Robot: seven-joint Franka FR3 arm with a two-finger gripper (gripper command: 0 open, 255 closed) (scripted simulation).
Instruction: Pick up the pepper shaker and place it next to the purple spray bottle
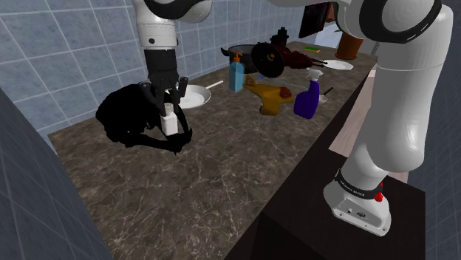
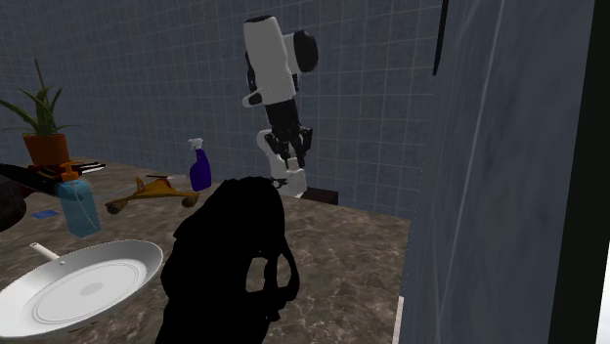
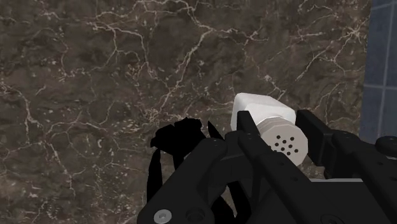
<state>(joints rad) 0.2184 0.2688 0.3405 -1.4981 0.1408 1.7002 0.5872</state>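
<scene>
The pepper shaker (image 1: pixel 171 122) is a white block with a grey perforated cap (image 3: pixel 284 139). My gripper (image 1: pixel 168 103) is shut on it, a black finger (image 3: pixel 251 147) pressing each side just under the cap. The shaker (image 2: pixel 292 181) hangs a little above the dark marble counter (image 1: pixel 222 177), at the edge of a black shapeless object (image 1: pixel 129 114). The purple spray bottle (image 1: pixel 307 100) stands upright near the counter's front edge, well off to the shoulder view's right of the gripper. In the second exterior view the spray bottle (image 2: pixel 199 166) is left of the gripper (image 2: pixel 290 161).
A white frying pan (image 1: pixel 193 96) lies just behind the gripper. A blue soap bottle (image 1: pixel 236 74) and a yellow-brown wooden object (image 1: pixel 271 96) stand between the pan and the spray bottle. Pots, a plate and a potted plant (image 2: pixel 44 142) crowd the far end. Tiled wall (image 1: pixel 66 59) backs the counter.
</scene>
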